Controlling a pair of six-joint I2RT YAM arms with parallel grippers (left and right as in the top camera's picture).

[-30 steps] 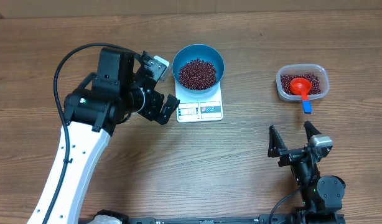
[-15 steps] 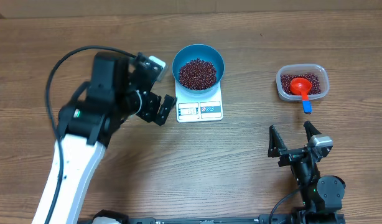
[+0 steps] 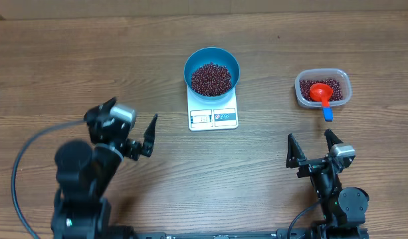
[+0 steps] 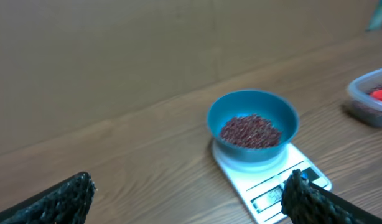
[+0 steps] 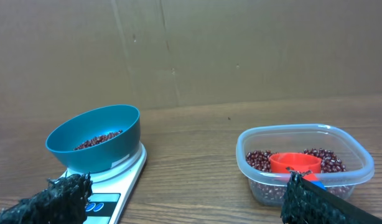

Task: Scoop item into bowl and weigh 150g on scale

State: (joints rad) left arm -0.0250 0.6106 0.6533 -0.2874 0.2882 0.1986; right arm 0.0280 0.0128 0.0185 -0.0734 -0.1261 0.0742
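Overhead, left gripper (image 3: 121, 119) front-left, jaws wide, empty, right gripper (image 3: 309, 136) front-right, likewise wide, beans (image 3: 210, 78) in bowl (image 3: 191, 63) on scale (image 3: 214, 117), scoop (image 3: 319, 91) in tub (image 3: 300, 89) well right.

Table (image 3: 91, 53): brown wood-grain top. Directly on it: one flat white scale (image 3: 214, 117), midway between the left and right edges, nearer the far edge; one clear plastic tub (image 3: 323, 71), toward the right edge, well apart from the scale.
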